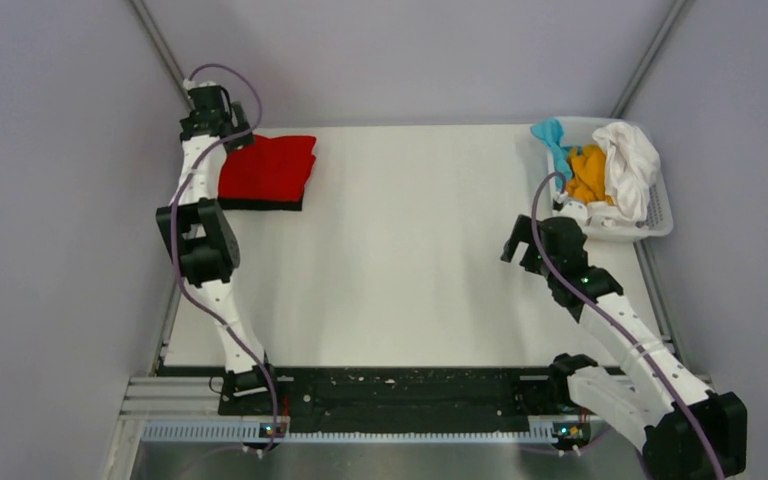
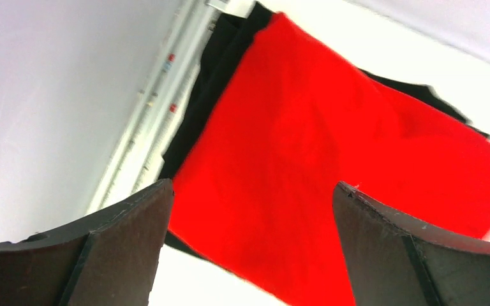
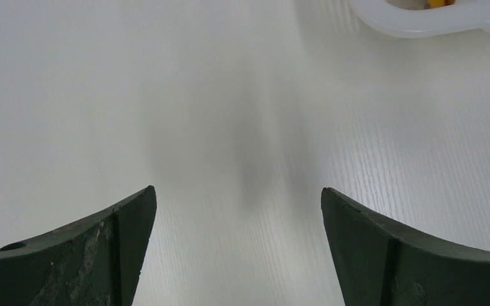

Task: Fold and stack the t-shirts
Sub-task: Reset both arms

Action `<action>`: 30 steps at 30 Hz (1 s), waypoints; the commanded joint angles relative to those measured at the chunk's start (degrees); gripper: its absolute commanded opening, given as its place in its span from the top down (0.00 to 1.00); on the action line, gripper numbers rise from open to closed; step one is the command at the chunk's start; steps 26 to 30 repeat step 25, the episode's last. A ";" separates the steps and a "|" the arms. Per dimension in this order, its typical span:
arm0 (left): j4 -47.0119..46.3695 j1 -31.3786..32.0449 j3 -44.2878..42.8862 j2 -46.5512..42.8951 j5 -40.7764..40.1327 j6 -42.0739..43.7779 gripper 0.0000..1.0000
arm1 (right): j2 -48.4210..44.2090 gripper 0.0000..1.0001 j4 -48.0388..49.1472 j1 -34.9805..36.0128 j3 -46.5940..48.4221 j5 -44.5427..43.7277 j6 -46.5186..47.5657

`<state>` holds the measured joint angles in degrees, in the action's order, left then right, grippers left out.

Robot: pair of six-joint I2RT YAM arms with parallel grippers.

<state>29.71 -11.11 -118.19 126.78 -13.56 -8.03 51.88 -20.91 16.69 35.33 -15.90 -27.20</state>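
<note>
A folded red t-shirt [image 1: 268, 168] lies on a folded black t-shirt [image 1: 260, 204] at the table's far left. In the left wrist view the red shirt [image 2: 332, 159] covers the black one [image 2: 214, 70], whose edges show round it. My left gripper [image 1: 243, 133] is open and empty, just above the stack's far left corner; it shows in the left wrist view [image 2: 252, 191]. White [image 1: 632, 160], orange [image 1: 588, 172] and teal [image 1: 552, 135] t-shirts are piled in the basket. My right gripper [image 1: 518, 240] is open and empty over bare table, left of the basket; it shows in the right wrist view [image 3: 237, 194].
The white slotted plastic basket [image 1: 660, 222] stands at the table's far right corner; its rim [image 3: 421, 22] shows at the top of the right wrist view. Grey walls close in on the left, back and right. A metal rail [image 2: 147, 121] runs along the table's left edge.
</note>
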 commanded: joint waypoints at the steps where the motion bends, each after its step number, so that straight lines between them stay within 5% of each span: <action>1: -3.51 0.23 7.33 -16.07 10.63 -10.03 0.01 | -2.71 0.01 -0.90 -0.57 1.90 2.27 -0.49; 6: -8.52 6.12 26.32 -31.25 14.19 -17.61 0.01 | -5.74 0.01 -2.59 -0.56 0.85 3.60 -0.56; 11: -14.89 19.70 53.36 -51.56 7.24 -20.67 0.01 | -8.53 0.01 -2.60 -0.53 -1.12 2.10 -1.01; 16: -21.14 29.21 76.02 -67.09 9.12 -26.02 0.01 | -9.87 0.01 -2.60 -0.57 -2.31 0.11 -2.11; 23: -9.72 30.80 82.73 -78.99 0.42 -26.35 0.01 | -12.90 0.03 -2.50 -0.58 -4.31 -0.55 -2.38; 30: -10.12 30.82 83.59 -81.88 -0.01 -25.92 0.01 | -13.54 0.02 -2.21 -0.54 -4.27 -0.07 -2.35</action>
